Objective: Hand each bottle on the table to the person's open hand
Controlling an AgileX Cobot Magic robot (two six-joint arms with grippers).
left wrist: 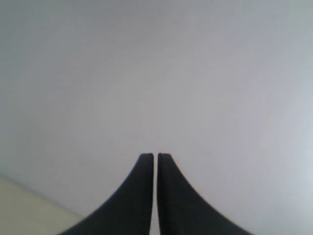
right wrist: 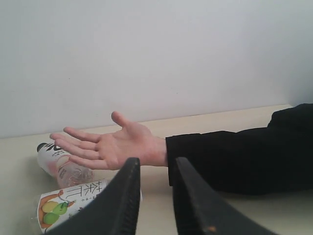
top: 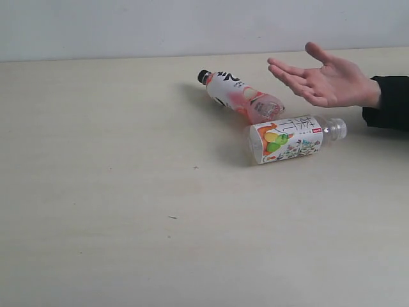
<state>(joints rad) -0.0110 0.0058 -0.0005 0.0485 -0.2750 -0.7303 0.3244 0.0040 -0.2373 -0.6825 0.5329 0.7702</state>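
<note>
My left gripper [left wrist: 155, 155] is closed tight on nothing, facing a bare wall. My right gripper [right wrist: 156, 160] is narrowly parted, empty and touching nothing. Ahead of it, the person's open hand [top: 326, 82] hovers palm-up at the far right. The pink-white bottle [top: 241, 96] and the fruit-label bottle [top: 291, 139] lie on their sides on the table [top: 128, 192], just left of that hand and apart from the right gripper.
</note>
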